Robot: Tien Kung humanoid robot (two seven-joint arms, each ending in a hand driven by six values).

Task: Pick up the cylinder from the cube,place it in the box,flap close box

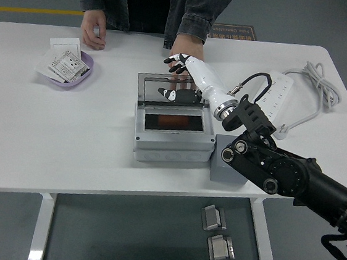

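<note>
The right hand reaches over the transparent lid of the grey box, fingers spread, holding nothing; an orange cylinder lies inside.

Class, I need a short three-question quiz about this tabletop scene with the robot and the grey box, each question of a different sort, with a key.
1. True or false: the grey box has its clear lid standing open.
2. Which hand is at the lid? A) left B) right C) both
3. Fill in: the purple bowl of paper packets sits to the ____ of the box in the picture.

Key:
1. True. The lid stands up at the far edge, and an orange cylinder lies inside.
2. B. The right hand, fingers spread, reaches over the lid's top; a person's hand rests just behind it.
3. left.
</note>
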